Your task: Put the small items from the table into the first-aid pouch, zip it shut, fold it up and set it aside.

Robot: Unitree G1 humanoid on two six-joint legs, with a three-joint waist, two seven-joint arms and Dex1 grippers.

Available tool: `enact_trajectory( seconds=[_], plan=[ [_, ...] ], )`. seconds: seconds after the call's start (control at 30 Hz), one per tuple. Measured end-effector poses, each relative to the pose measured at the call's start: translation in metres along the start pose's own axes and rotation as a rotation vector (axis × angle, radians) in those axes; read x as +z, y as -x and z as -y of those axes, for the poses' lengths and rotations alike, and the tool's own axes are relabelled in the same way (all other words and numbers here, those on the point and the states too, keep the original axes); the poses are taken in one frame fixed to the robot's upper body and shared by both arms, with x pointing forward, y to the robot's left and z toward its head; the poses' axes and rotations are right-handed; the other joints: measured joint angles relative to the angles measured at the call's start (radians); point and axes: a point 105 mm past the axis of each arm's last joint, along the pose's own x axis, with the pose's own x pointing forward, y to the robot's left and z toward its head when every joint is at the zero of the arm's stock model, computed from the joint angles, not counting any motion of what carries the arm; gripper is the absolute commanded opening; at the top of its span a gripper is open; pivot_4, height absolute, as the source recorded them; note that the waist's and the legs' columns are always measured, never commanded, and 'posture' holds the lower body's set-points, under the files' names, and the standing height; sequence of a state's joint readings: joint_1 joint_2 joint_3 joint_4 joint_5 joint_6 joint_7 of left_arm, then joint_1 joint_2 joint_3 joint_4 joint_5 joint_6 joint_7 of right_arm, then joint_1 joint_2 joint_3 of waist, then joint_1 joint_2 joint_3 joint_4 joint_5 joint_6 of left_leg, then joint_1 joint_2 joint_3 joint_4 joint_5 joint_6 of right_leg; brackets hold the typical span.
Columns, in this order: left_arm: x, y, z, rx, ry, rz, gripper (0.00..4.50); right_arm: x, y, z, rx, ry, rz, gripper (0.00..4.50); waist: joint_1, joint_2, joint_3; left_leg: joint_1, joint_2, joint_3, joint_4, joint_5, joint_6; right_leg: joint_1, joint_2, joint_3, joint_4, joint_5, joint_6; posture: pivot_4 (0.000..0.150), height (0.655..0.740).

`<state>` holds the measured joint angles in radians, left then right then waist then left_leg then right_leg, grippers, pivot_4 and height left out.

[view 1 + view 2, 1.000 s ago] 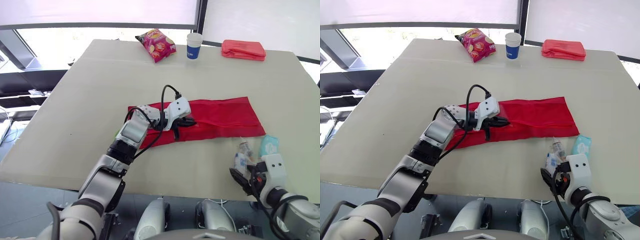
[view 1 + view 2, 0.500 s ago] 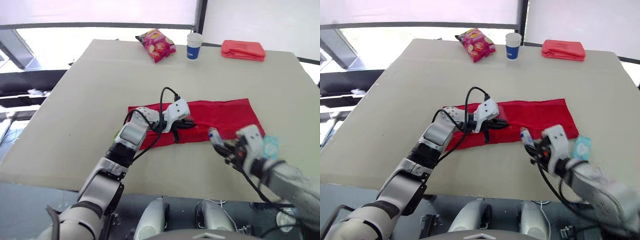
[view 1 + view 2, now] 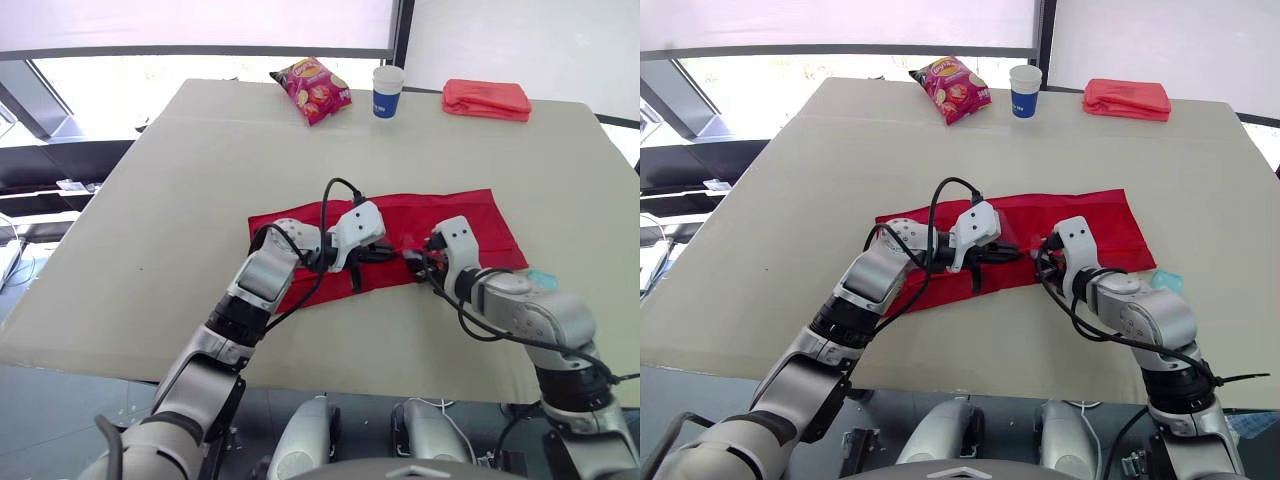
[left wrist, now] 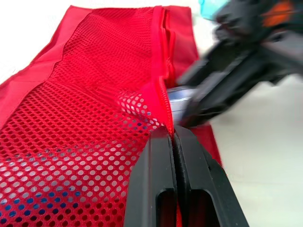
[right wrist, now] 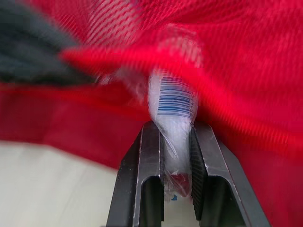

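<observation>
Pinching the red mesh lip point(image 4: 144, 101) of the first-aid pouch point(image 3: 478, 212) flat between the closed left jaws and lifting it off the fabric beneath, seemingly to prop a mouth open for loading. Clamping a wrapped tube point(image 5: 173, 101) in the narrowed right jaws, barcode showing through its clear wrapper, and pointing it nose-first at that raised lip just right of the left jaws, probably midway through sliding it inside; impossible to say whether its tip is already under the mesh. Lying unfolded across the middle of the surface point(image 3: 150, 200), long side running left to right: bright red, a see-through mesh pocket over solid cloth, hints of blue showing through the holes. Resting on the surface close to the pouch's near right corner, a teal packet point(image 3: 1167, 281), judged to be the next thing to load. Sitting along the far edge, well apart from the work, a snack bag point(image 3: 312, 88), a paper cup point(image 3: 387, 90) and a folded red bundle point(image 3: 487, 98).
</observation>
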<state>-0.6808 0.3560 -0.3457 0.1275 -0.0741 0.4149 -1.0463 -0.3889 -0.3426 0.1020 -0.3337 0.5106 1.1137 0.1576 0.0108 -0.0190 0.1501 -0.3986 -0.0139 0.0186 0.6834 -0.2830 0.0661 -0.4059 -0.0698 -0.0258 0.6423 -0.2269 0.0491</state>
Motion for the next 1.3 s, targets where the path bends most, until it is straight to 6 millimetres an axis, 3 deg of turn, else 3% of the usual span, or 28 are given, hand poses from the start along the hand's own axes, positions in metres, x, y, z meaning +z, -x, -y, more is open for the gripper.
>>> enact_trajectory(
  seconds=[0.1, 0.3, 0.53, 0.6, 0.73, 0.8, 0.93, 1.13, 1.3],
  plan=[
    [-0.001, 0.001, 0.0, 0.001, 0.0, -0.003, 0.0, 0.003, -0.007, -0.001, 0.013, 0.025, 0.002, 0.15, 0.0, 0.0, 0.0, 0.0, 0.0, 0.0, 0.0, 0.0, 0.0, 0.0, 0.0, 0.0, 0.0, 0.0, 0.0, 0.15, 0.74],
    [-0.002, -0.003, 0.0, -0.008, 0.0, -0.009, 0.0, -0.001, -0.007, -0.006, 0.06, 0.039, 0.011, 2.98, 0.004, 0.0, 0.0, -0.001, 0.0, 0.0, 0.0, 0.0, 0.0, 0.0, 0.0, 0.0, 0.0, 0.0, 0.0, 0.15, 0.74],
    [-0.011, -0.003, -0.006, -0.015, 0.02, -0.028, 0.0, -0.005, 0.05, -0.002, 0.07, 0.131, 0.052, 2.98, -0.001, 0.0, 0.0, 0.0, 0.0, 0.0, 0.0, -0.003, 0.004, 0.0, 0.0, 0.0, -0.001, 0.0, 0.0, 0.15, 0.74],
    [-0.011, -0.003, -0.008, -0.018, 0.017, -0.029, 0.0, -0.004, 0.055, -0.001, 0.061, 0.155, 0.055, 2.98, -0.003, 0.0, 0.0, 0.0, 0.001, 0.0, 0.0, -0.003, 0.004, 0.0, 0.0, 0.0, 0.0, 0.0, 0.0, 0.15, 0.74],
    [-0.008, -0.003, -0.01, -0.024, 0.002, -0.024, 0.0, -0.011, 0.052, 0.0, 0.046, 0.156, 0.033, 1.16, -0.003, 0.0, 0.0, 0.0, 0.001, 0.0, 0.0, -0.003, 0.004, 0.0, 0.0, 0.0, 0.0, 0.0, 0.0, 0.15, 0.74],
    [-0.008, -0.005, -0.009, -0.03, 0.003, -0.021, 0.0, -0.011, 0.038, -0.006, 0.053, 0.15, 0.028, 0.2, -0.004, 0.0, 0.0, 0.0, 0.001, 0.0, 0.0, -0.002, 0.004, 0.0, 0.0, 0.0, 0.0, 0.0, 0.0, 0.15, 0.74],
    [-0.005, -0.009, -0.006, -0.044, 0.001, -0.01, 0.0, -0.01, 0.02, -0.011, 0.045, 0.158, 0.02, 0.09, 0.002, 0.0, 0.0, 0.0, 0.0, 0.0, 0.0, 0.0, 0.0, 0.0, 0.0, 0.0, -0.001, 0.0, 0.0, 0.15, 0.74],
    [-0.002, -0.015, 0.001, -0.067, -0.044, -0.005, 0.0, 0.002, -0.016, 0.004, -0.056, 0.185, 0.075, 0.09, 0.001, 0.0, 0.0, 0.0, 0.0, 0.0, 0.0, 0.0, 0.0, 0.0, 0.0, 0.0, 0.0, 0.0, 0.0, 0.15, 0.74],
    [-0.001, -0.016, 0.001, -0.068, -0.071, -0.005, 0.0, 0.004, -0.025, 0.009, -0.064, 0.205, 0.1, 0.09, 0.0, 0.0, 0.0, -0.001, 0.0, 0.001, 0.0, 0.0, 0.0, 0.0, 0.0, 0.0, -0.001, 0.0, 0.0, 0.15, 0.74]
  ],
)
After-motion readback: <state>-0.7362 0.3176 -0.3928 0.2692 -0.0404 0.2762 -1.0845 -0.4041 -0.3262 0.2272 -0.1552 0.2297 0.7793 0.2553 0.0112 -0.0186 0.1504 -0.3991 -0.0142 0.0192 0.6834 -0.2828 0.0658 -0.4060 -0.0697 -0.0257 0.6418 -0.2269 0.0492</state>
